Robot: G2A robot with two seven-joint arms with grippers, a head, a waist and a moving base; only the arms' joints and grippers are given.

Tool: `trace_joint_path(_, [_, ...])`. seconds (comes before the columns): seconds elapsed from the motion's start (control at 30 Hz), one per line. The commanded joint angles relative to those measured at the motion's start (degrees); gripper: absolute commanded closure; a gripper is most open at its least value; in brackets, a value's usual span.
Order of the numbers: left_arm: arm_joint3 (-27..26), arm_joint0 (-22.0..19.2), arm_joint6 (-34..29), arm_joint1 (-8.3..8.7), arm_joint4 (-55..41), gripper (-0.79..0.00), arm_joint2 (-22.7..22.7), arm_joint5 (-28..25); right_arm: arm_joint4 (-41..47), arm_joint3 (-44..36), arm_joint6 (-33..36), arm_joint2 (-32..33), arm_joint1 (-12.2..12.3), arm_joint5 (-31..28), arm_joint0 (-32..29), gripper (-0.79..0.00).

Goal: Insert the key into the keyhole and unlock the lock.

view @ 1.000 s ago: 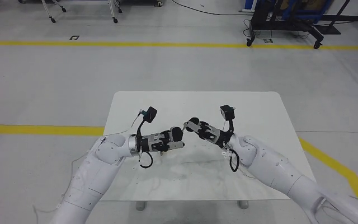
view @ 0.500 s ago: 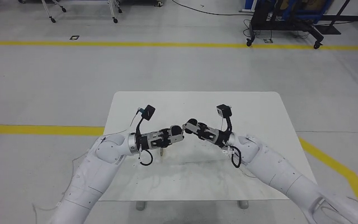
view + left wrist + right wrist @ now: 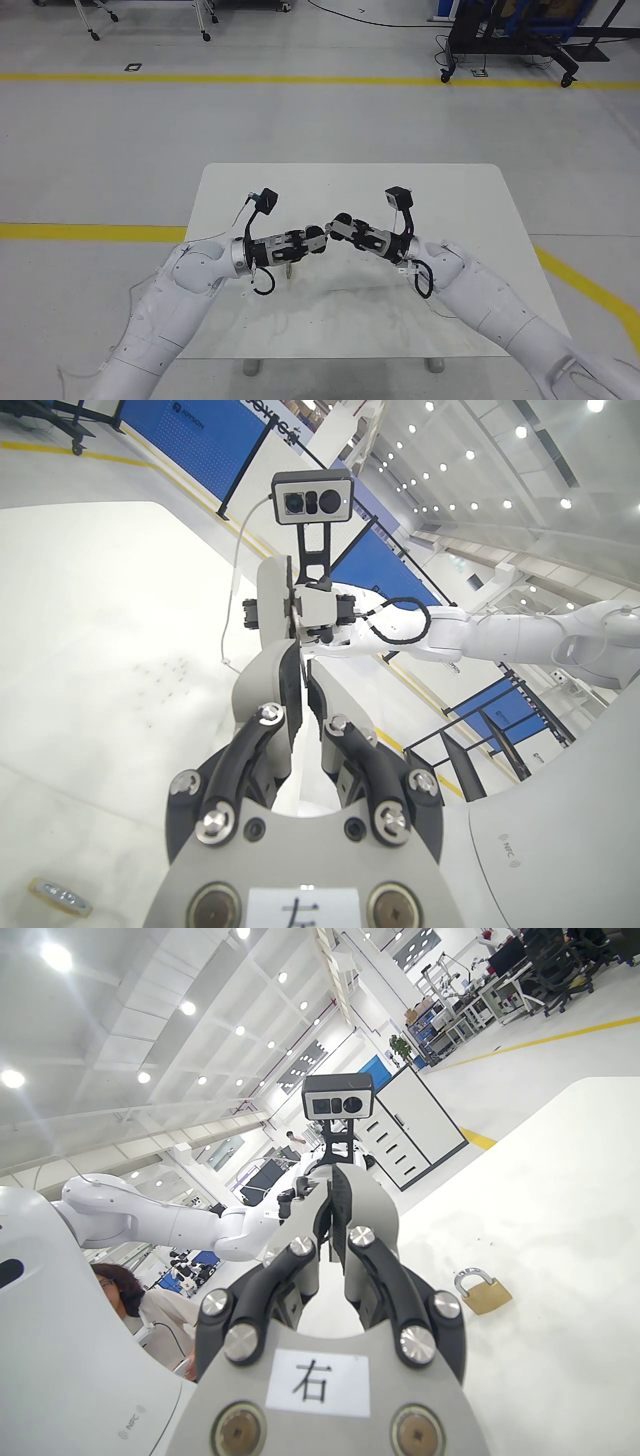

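Above the middle of the white table [image 3: 450, 190] my two grippers meet tip to tip. The left gripper [image 3: 318, 238] [image 3: 301, 660] has its fingers closed on a thin metal key [image 3: 303, 667], seen edge-on between the pads. Facing it, the right gripper [image 3: 334, 228] [image 3: 332, 1208] is shut on the same key's other end [image 3: 297, 620]. The brass padlock [image 3: 482, 1293] [image 3: 290, 267] with a silver shackle stands upright on the table, below and beside the left gripper, and neither gripper touches it.
A small tan and silver object [image 3: 60, 895] stands on the table near the left wrist. A person [image 3: 125, 1293] is behind the robot at the right wrist view's edge. Bare table surrounds the padlock.
The two grippers have closed the gap between them. The left one moved slightly, the right one moved slightly left, and their tips now meet. The padlock has not moved.
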Motion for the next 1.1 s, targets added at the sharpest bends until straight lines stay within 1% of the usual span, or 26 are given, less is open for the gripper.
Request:
trace_joint_path(0.0, [-0.09, 0.05, 0.62, 0.06, 0.42, 0.000, -0.09, 0.44, -0.18, -0.24, 0.67, 0.86, -0.18, 0.00, -0.41, 0.000])
trace_joint_path(0.07, [-0.16, 0.10, 1.21, 0.14, 0.64, 0.000, -0.36, 0.78, -0.19, -0.69, 1.38, 1.75, -0.32, 0.00, -0.91, 0.000])
trace_joint_path(0.1, [-0.22, 0.17, 1.43, 0.19, 0.59, 0.000, -0.48, 1.00, -0.18, -0.87, 1.75, 2.22, -0.38, 0.00, -1.19, -0.092])
trace_joint_path(0.13, [-0.35, 0.16, 1.44, 0.25, 0.63, 0.000, -0.61, 1.04, -0.23, -1.09, 2.23, 2.65, -0.44, 0.00, -1.44, -0.332])
trace_joint_path(0.17, [-0.43, 0.17, 1.29, 0.32, 0.71, 0.000, -0.70, 1.15, -0.39, -1.26, 2.84, 3.04, -0.49, 0.00, -1.66, -0.785])
trace_joint_path(0.37, [-1.19, 0.38, -1.94, 1.15, 0.87, 0.000, -2.10, 2.25, -0.41, -1.40, 3.36, 3.41, -0.55, 0.00, -1.91, -0.785])
trace_joint_path(0.5, [-0.70, 0.39, -6.32, 1.97, -1.58, 0.000, -3.65, 2.64, -0.41, -1.40, 3.36, 3.41, -0.55, 0.00, -1.91, -0.785])
trace_joint_path(0.63, [-0.80, 0.18, -10.24, 2.75, -0.97, 0.000, -4.78, 2.78, -0.41, -1.40, 3.36, 3.41, -0.55, 0.00, -1.91, -0.785])
trace_joint_path(0.67, [-1.04, 0.13, -11.09, 2.92, -0.67, 0.000, -4.95, 2.97, -1.82, -1.27, 3.31, 3.80, -0.49, 0.89, -1.74, -0.785])
trace_joint_path(0.77, [-3.32, 0.55, -11.87, 3.41, 3.79, 0.000, -5.41, 2.29, -16.05, -2.26, 2.23, 6.54, 0.20, 5.78, -1.44, -0.785])
trace_joint_path(0.83, [-4.89, 1.50, -11.52, 3.59, 5.40, 0.000, -5.26, 2.39, -23.64, -4.34, 1.59, 8.10, 0.83, 7.06, -2.75, -0.785])
trace_joint_path(0.93, [-6.35, 2.18, -11.92, 3.77, 6.59, 0.000, -4.51, 3.05, -30.02, -7.63, 2.26, 10.32, 1.88, 7.53, -4.99, -0.785])
trace_joint_path(1.0, [-6.98, 2.12, -12.68, 3.85, 7.00, 0.000, -3.80, 3.41, -31.67, -9.63, 2.92, 11.49, 2.42, 7.81, -6.35, -0.785])
trace_joint_path(1.07, [-7.43, 2.04, -13.41, 3.92, 7.47, 0.000, -3.02, 3.84, -32.07, -11.21, 4.18, 12.17, 2.81, 7.71, -7.38, -0.579])
